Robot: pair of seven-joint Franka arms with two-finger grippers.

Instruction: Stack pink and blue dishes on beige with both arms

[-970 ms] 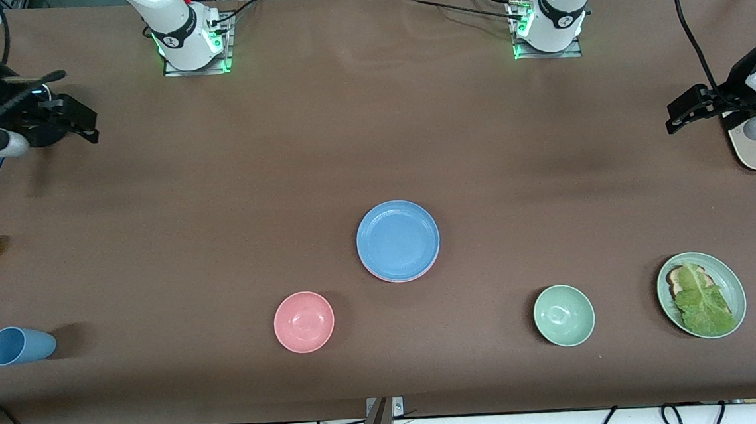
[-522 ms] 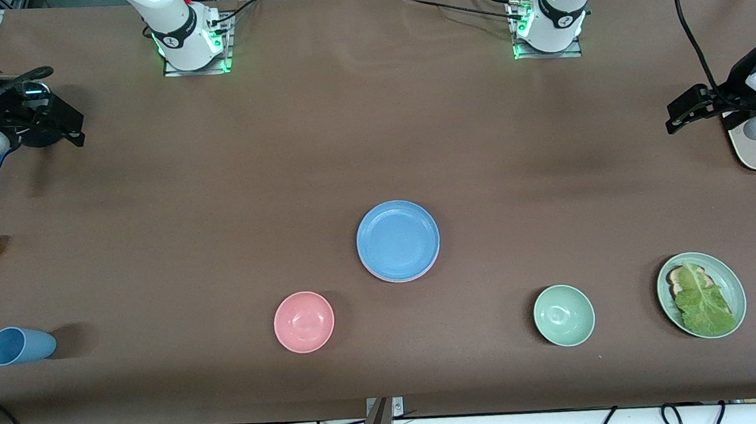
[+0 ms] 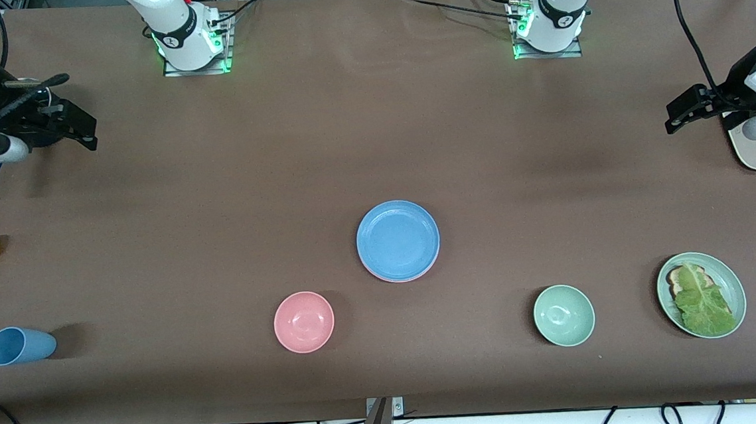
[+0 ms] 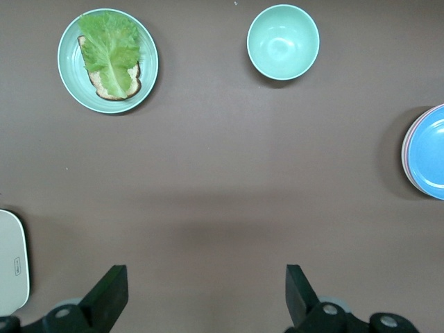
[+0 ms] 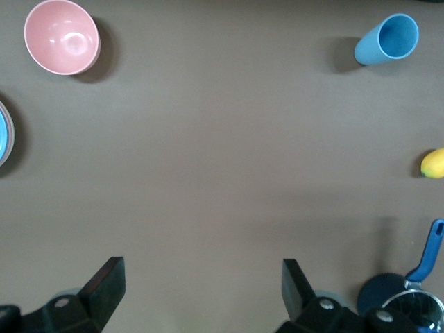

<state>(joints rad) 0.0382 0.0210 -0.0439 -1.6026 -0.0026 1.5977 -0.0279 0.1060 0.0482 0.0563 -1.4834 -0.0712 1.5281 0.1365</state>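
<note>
Sky-blue flat round matte plate (image 3: pixel 398 239) tops the stack mid-counter, pale pink plate rim (image 3: pixel 392 278) peeking under it; beige plate rim visible beneath. Stack unmoved over the last second, so stacking looks done. Right end effector (image 3: pixel 83 129) shifted slightly at its counter end, left end effector (image 3: pixel 680 114) parked; both open, empty.

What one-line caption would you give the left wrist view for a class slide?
Left gripper, fingers open, over bare table, with lettuce plate, green bowl and blue plate stacked on a pink one.
</note>
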